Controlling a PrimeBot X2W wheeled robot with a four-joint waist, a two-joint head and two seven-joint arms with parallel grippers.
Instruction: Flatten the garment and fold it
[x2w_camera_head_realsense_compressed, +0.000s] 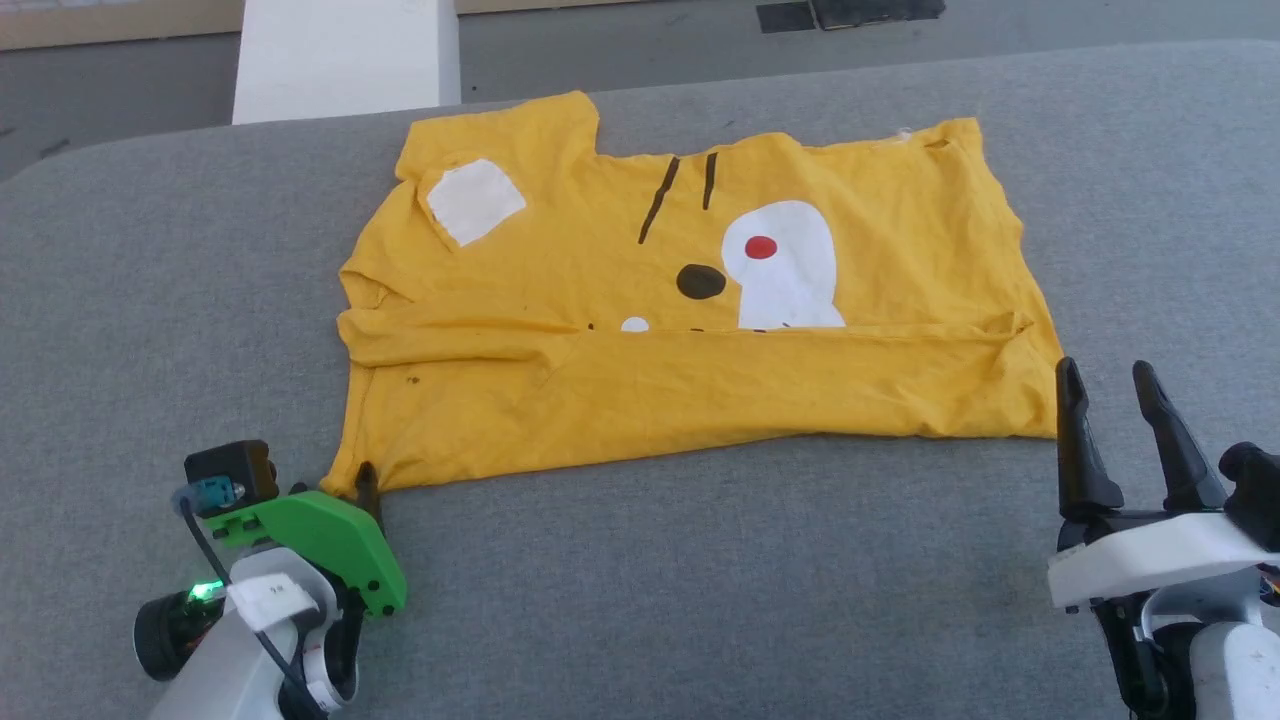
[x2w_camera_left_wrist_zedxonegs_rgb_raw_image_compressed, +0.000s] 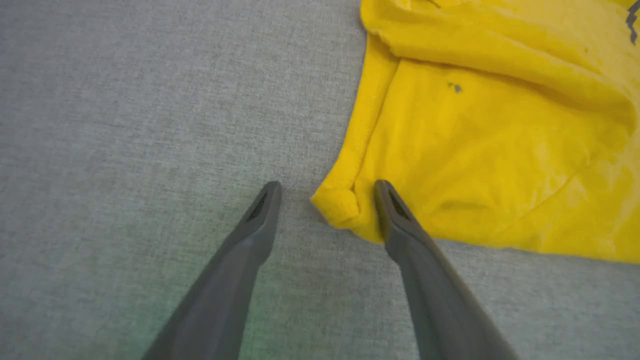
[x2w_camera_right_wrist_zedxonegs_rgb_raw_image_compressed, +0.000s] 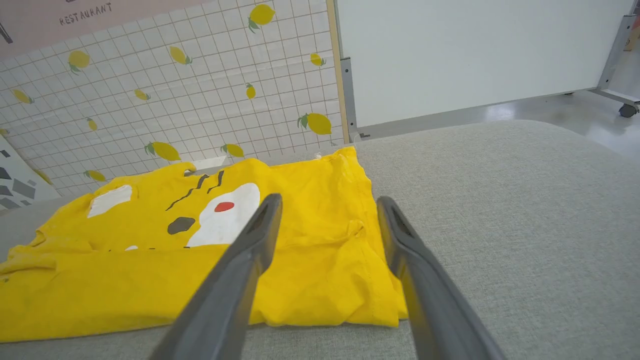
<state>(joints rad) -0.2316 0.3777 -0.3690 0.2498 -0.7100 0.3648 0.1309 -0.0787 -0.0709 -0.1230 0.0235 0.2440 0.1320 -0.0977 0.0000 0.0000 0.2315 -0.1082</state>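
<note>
The T-shirt (x2w_camera_head_realsense_compressed: 700, 400) is soft, matt, creased cloth; the bench (x2w_camera_head_realsense_compressed: 700, 580) wears rough grey woven fabric.

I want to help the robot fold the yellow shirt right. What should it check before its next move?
1. Left gripper open: ok.
2. Right gripper open: ok.
3. Garment gripped by neither: ok.
4. Garment wholly on the table: ok.
5. Near edge folded up over part of the face: ok.
6. Fold lying smooth: not ok, a ridge runs along it and the left side is bunched.
</note>
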